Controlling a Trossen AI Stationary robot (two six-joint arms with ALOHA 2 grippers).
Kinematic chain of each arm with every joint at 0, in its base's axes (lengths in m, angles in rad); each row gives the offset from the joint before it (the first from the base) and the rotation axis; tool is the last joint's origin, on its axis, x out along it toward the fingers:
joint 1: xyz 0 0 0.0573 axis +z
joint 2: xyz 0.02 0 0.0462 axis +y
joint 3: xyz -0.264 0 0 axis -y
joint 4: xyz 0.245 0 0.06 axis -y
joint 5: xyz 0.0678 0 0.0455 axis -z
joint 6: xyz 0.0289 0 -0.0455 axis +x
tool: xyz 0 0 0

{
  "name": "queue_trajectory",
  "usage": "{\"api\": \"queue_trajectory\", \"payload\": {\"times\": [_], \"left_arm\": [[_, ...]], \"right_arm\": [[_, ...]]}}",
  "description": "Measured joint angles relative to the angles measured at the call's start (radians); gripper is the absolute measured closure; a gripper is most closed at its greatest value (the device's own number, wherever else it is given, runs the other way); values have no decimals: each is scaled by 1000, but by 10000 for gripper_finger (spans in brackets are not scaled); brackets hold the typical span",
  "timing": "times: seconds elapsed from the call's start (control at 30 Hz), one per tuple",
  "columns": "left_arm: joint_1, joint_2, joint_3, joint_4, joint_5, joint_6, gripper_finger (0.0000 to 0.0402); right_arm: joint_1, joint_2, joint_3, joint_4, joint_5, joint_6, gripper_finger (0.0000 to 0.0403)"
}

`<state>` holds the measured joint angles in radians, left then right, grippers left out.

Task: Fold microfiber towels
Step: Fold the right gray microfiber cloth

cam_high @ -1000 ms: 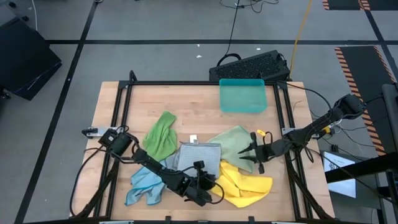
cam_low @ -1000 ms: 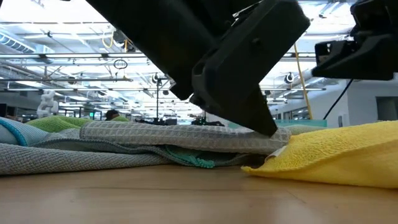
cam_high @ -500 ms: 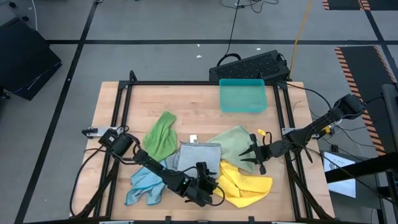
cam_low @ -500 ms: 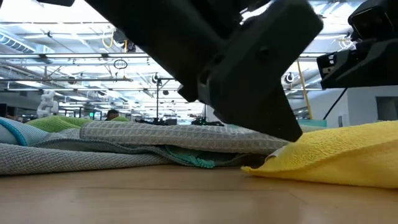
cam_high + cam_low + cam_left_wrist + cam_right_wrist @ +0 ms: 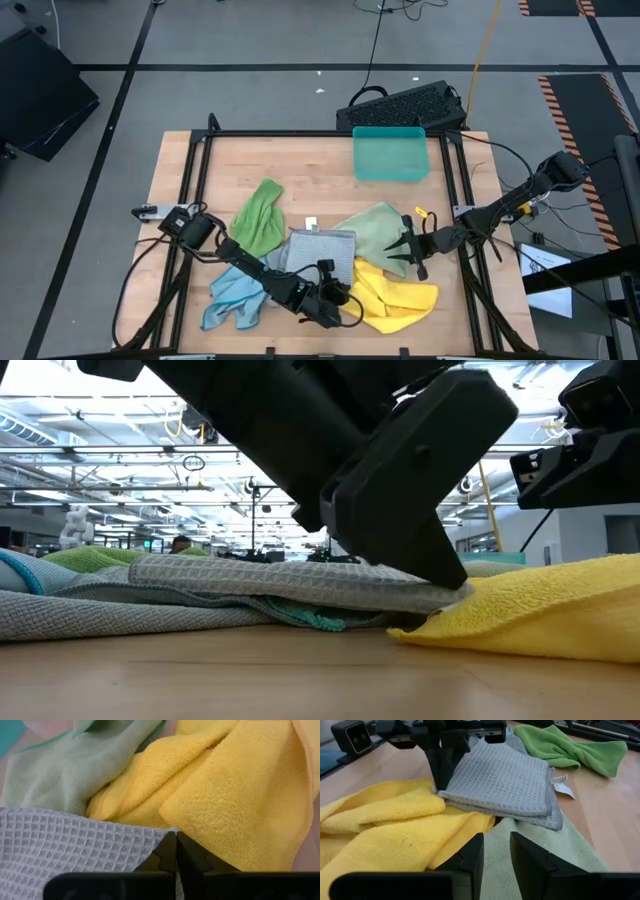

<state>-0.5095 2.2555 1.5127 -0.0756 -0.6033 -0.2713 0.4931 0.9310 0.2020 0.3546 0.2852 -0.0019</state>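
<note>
A folded grey waffle towel [image 5: 318,250] lies flat mid-table, its near right corner next to a crumpled yellow towel [image 5: 395,295]. My left gripper [image 5: 345,286] is shut at that corner, seen close in the left wrist view [image 5: 176,840]. A pale green towel [image 5: 375,228] lies to the grey one's right. My right gripper [image 5: 495,852] stands open just above it, with nothing between its fingers. A bright green towel [image 5: 258,220] and a light blue towel [image 5: 232,297] lie to the left. My left gripper pinches the grey towel's near right corner [image 5: 446,790] between its two shut fingers [image 5: 440,565]. They slant down onto it from the table's near left. How many layers they hold I cannot tell. The towel lies flat on the table, its corner beside the yellow towel [image 5: 225,795].
A teal plastic tray [image 5: 390,153] stands at the far right of the table. A black speckled case lies beyond the far edge. A dark frame [image 5: 300,133] runs around the table. Bare wood shows at the far left.
My left gripper has shut on the grey towel's near right corner. The towels lie as before.
</note>
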Motion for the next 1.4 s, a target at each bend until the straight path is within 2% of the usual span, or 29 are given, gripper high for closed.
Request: {"api": "queue_trajectory", "payload": {"times": [0.37, 0.67, 0.93, 1.1, 1.4], "left_arm": [[-2, -13, -1, -4, 16, 2, 397], [-1, -17, -1, -1, 15, -5, 398], [2, -17, -1, -5, 12, 0, 391], [2, -17, -1, -9, 23, 33, 355], [2, 3, -1, -7, 23, 90, 223]], "right_arm": [[0, 48, 0, 71, 0, 87, 314], [0, 208, 0, 289, 0, 89, 310], [0, 364, 0, 438, -2, 91, 268], [0, 415, 0, 467, -21, 94, 237], [0, 425, 0, 473, -26, 65, 225]]}}
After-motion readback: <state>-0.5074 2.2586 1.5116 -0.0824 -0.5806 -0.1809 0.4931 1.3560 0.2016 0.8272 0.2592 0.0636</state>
